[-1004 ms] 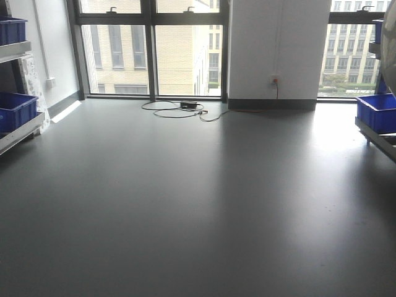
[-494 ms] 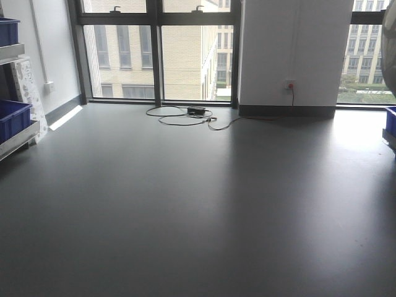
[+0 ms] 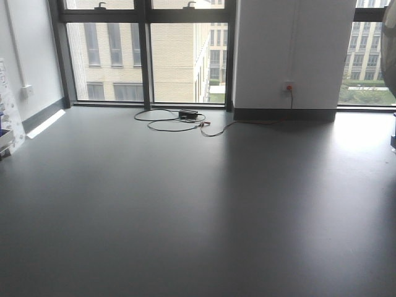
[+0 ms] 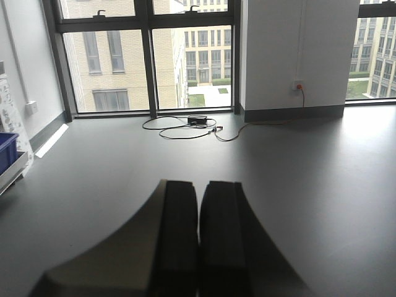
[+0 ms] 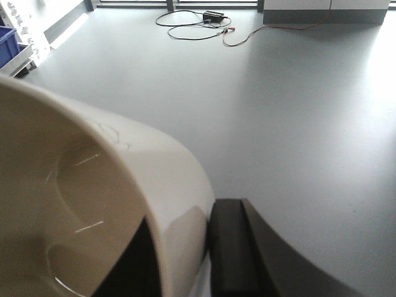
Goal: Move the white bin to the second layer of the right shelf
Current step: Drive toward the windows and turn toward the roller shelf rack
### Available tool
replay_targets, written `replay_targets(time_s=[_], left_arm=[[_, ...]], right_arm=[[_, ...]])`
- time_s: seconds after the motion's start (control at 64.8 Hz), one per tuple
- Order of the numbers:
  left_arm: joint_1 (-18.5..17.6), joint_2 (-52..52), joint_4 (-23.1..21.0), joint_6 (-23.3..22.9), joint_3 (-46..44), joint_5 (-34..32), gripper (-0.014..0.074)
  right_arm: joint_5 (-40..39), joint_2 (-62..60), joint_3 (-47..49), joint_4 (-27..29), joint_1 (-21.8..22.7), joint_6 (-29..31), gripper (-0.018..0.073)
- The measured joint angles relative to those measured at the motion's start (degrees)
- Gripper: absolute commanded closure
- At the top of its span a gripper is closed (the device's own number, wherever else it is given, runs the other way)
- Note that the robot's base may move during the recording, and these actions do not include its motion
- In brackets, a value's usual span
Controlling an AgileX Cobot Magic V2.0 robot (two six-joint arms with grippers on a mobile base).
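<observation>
The white bin (image 5: 93,185) fills the left of the right wrist view, glossy and cream, with its hollow facing the camera. My right gripper (image 5: 182,247) is shut on the bin's wall, one dark finger inside it and the other finger (image 5: 232,247) against the outside. A pale curved sliver of the bin (image 3: 390,28) shows at the right edge of the front view. My left gripper (image 4: 199,210) is shut with nothing between its dark pads, held above bare grey floor. The right shelf second layer is out of view.
A coiled cable with a black adapter (image 3: 182,117) lies on the floor by the windows. A white pillar (image 3: 291,55) with a wall socket stands behind it. A rack holding a blue crate (image 4: 7,151) stands at the far left beside a white panel (image 3: 8,105).
The front view has shifted over the floor. The racks and blue crates at both edges have slid almost out of frame. The sliver of the bin stays at the right edge.
</observation>
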State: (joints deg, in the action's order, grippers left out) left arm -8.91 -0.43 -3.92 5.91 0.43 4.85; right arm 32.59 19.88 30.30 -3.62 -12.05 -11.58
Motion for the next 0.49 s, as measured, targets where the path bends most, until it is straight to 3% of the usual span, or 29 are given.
replay_targets(time_s=[0.494], left_arm=[[0.00, 0.00, 0.00, 0.00, 0.00, 0.00, 0.0512]], right_arm=[[0.00, 0.00, 0.00, 0.00, 0.00, 0.00, 0.0508]])
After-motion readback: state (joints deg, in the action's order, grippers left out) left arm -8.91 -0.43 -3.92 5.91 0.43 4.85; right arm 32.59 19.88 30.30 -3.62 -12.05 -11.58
